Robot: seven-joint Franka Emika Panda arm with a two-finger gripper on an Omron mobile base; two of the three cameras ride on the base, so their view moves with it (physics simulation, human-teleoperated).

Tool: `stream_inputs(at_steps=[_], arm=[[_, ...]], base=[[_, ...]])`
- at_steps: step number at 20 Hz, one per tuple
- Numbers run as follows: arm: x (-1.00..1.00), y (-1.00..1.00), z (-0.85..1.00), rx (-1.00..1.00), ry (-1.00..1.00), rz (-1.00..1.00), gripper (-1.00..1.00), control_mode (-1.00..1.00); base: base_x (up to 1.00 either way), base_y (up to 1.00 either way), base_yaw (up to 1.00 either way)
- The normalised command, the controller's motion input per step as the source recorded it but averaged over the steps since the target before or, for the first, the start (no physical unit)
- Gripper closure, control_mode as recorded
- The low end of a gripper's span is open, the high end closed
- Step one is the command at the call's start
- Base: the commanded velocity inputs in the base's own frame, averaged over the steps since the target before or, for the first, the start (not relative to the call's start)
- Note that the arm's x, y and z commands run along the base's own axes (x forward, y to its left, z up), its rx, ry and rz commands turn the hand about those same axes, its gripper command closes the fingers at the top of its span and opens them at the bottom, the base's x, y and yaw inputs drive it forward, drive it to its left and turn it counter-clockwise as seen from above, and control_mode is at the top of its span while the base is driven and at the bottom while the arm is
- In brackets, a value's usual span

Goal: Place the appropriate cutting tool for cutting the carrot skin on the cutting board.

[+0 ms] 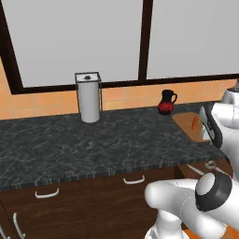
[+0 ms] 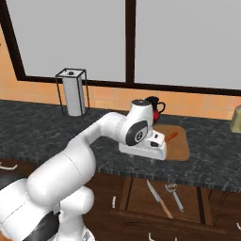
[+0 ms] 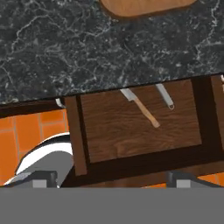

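Note:
The light-brown cutting board (image 2: 179, 146) lies on the dark counter right of the red-and-black jug, with the tiny orange carrot (image 2: 171, 137) on its far part. Both also show at the right of the left base view, the cutting board (image 1: 186, 121) and the carrot (image 1: 194, 123). Below the counter's front edge an open drawer (image 3: 131, 135) holds a knife (image 3: 141, 108) with a wooden handle and a metal peeler (image 3: 164, 96). My gripper (image 3: 111, 179) hangs open above the counter's front edge, looking down into the drawer, nothing between its fingers. The board's near edge (image 3: 144, 8) sits at the top of the hand view.
A paper-towel holder (image 1: 87, 97) stands at the back of the counter (image 1: 93, 140), left of the jug (image 1: 166, 101). Closed drawers with curved handles (image 1: 134, 179) run under the counter. A pale yellowish object (image 2: 236, 118) sits at the far right edge.

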Motion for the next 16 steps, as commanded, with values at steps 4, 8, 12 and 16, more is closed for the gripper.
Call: stream_inputs(at_steps=[4, 8, 12, 16], arm=[[0.0, -0.87, -0.56, 0.04, 0.18, -0.02, -1.0, -1.0], [-0.11, -0.5, -0.56, 0.08, 0.01, -0.01, -1.0, -1.0], [-0.14, -0.26, -0.49, 0.12, 0.0, 0.0, -1.0, -1.0], [-0.23, -0.06, -0.59, 0.09, 0.0, 0.0, -1.0, -1.0]], base=[[0.0, 0.0, 0.0], [0.0, 0.0, 0.0], [0.0, 0.0, 0.0], [0.0, 0.0, 0.0]])
